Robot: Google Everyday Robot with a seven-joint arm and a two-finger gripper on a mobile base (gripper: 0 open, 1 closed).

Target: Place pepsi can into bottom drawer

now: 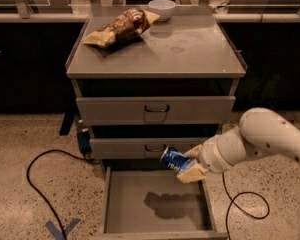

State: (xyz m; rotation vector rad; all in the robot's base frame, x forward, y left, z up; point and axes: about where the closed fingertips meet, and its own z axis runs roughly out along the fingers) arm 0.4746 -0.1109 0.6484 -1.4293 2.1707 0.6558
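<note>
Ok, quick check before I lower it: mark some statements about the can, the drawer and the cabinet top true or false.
1. The gripper is holding the pepsi can. True.
2. The pepsi can lies on the floor of the bottom drawer. False: it is held tilted in the air, over the drawer and in front of the middle one.
3. The bottom drawer is pulled open. True.
4. The chip bag sits inside the bottom drawer. False: it lies on the cabinet top, near the white bowl.
5. The arm reaches in from the right side of the view. True.
</note>
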